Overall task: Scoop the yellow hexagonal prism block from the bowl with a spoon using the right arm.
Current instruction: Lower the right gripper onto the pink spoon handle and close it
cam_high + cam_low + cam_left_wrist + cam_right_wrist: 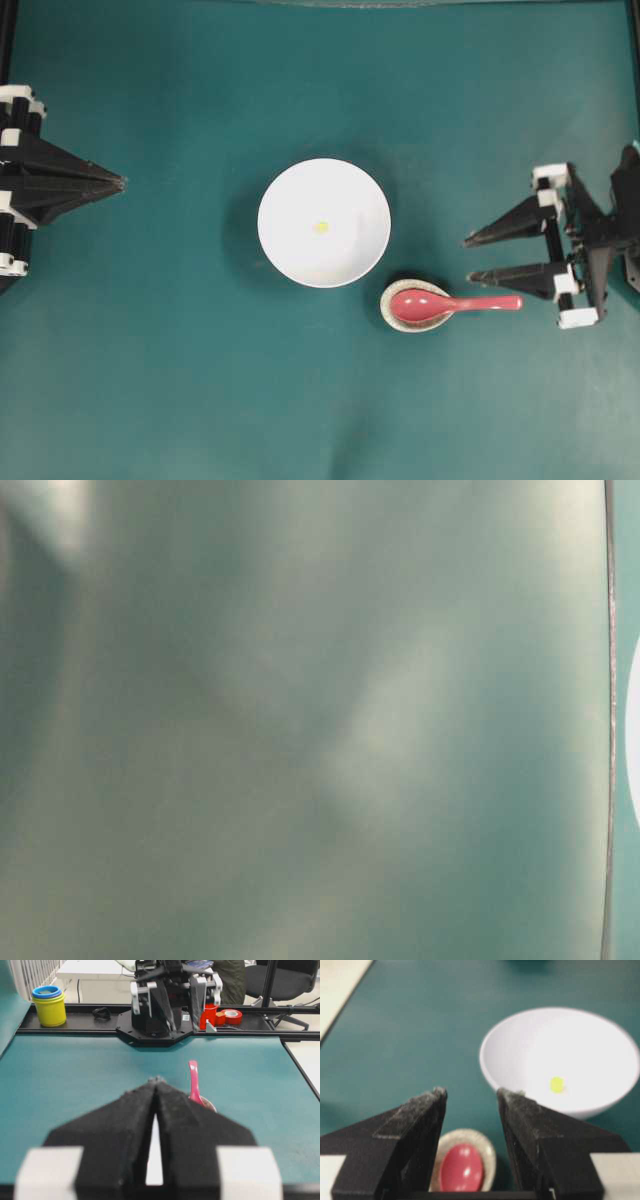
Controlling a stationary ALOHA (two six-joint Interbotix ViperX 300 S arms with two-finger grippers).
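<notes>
One yellow hexagonal prism block (321,227) lies in the white bowl (290,255) mid-desk (150,380) overhead; the spoon (440,304) rests on a speckled rest (392,318) beside it. My right pincer (468,258) gapes empty by the handle; my left pincer (122,183) is closed, far off. Table-level: blur. My right wrist: fingers (415,1130) frame the scoop.

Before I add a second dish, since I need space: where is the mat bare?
Bare: between the left gripper and the bowl, and all along the near edge. Crowded: bowl, spoon rest, spoon and right gripper cluster together.
</notes>
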